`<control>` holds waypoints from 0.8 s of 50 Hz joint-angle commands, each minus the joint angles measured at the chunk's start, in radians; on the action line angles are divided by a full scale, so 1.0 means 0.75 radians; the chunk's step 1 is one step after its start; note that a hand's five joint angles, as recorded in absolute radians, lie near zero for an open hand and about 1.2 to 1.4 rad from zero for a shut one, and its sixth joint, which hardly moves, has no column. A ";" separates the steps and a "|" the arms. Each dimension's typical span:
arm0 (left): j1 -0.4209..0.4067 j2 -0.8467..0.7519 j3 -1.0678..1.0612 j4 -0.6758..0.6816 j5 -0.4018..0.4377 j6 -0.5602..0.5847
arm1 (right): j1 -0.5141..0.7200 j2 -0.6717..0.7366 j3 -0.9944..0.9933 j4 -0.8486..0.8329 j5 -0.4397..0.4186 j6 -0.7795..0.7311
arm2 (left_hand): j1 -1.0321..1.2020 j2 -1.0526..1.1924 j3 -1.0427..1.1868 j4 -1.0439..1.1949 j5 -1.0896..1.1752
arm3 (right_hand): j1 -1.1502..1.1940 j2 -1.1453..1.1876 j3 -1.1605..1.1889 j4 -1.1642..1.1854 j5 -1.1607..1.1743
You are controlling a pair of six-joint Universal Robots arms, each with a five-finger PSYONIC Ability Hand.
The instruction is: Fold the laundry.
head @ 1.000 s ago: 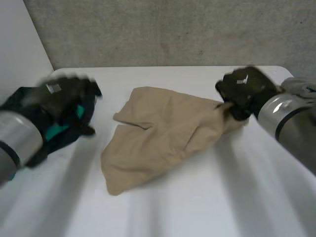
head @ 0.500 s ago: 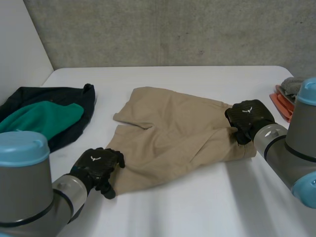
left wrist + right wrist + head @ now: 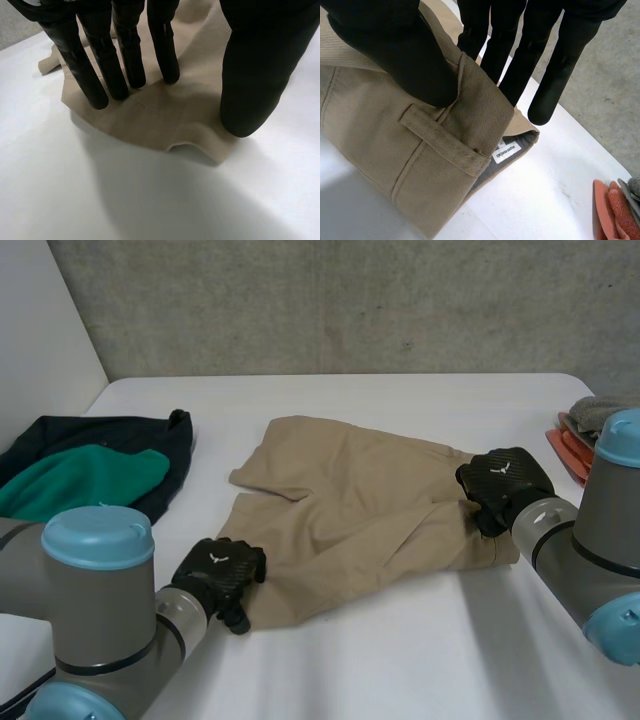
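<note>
2 hands rest on the tan shorts [image 3: 345, 505]: the left hand [image 3: 125, 55] presses straight fingers and thumb flat on a leg-hem corner, while the right hand [image 3: 395, 55] pinches the waistband [image 3: 445, 145]. The shorts lie mid-table [image 3: 400, 660], near dark clothes [image 3: 90, 475].

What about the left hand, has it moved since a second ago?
Yes. The left hand came from over the dark clothes pile, toward the robot, onto the tan shorts' near corner.

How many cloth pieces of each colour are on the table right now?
Tan shorts: 1
Green garment: 1
Dark garment: 1
Orange cloth: 1
Grey cloth: 1
Total: 5
</note>
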 commanded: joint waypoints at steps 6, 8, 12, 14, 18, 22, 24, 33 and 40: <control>-0.012 -0.036 0.022 0.033 -0.009 0.080 | -0.005 -0.008 0.009 -0.015 0.001 0.003 | 1.086 1.089 1.089 1.079 1.076 | 0.398 0.299 0.283 0.266 0.284; -0.012 -0.022 0.026 0.031 -0.007 0.078 | -0.009 -0.020 0.009 -0.009 -0.001 0.003 | 1.087 1.090 1.091 1.081 1.077 | 0.398 0.299 0.283 0.266 0.284; -0.014 0.059 0.010 -0.014 0.004 0.066 | -0.009 -0.067 0.017 0.018 -0.001 -0.001 | 1.087 1.090 1.091 1.081 1.077 | 0.398 0.299 0.283 0.266 0.284; -0.016 0.113 -0.005 -0.045 0.010 0.062 | -0.009 -0.098 0.025 0.050 -0.005 -0.011 | 1.087 1.090 1.091 1.081 1.077 | 0.398 0.299 0.283 0.266 0.284; -0.012 0.276 -0.052 -0.157 0.051 0.088 | -0.017 -0.182 0.062 0.196 -0.030 -0.138 | 1.087 1.090 1.091 1.081 1.077 | 0.398 0.299 0.283 0.266 0.284; -0.002 0.424 -0.091 -0.382 0.118 0.195 | -0.054 -0.278 0.139 0.380 -0.070 -0.401 | 1.087 1.090 1.091 1.081 1.077 | 0.398 0.299 0.283 0.266 0.284; 0.010 0.493 -0.099 -0.541 0.151 0.279 | -0.074 -0.327 0.215 0.516 -0.085 -0.589 | 1.087 1.090 1.091 1.081 1.077 | 0.398 0.299 0.283 0.266 0.284; -0.016 0.584 -0.036 -0.843 0.200 0.412 | -0.091 -0.356 0.324 0.638 -0.181 -0.832 | 1.087 1.090 1.091 1.081 1.077 | 0.398 0.299 0.283 0.266 0.284; -0.025 0.353 0.124 -0.622 0.112 0.410 | -0.101 -0.204 0.183 0.593 -0.167 -0.685 | 1.087 1.090 1.091 1.081 1.077 | 0.398 0.299 0.283 0.266 0.284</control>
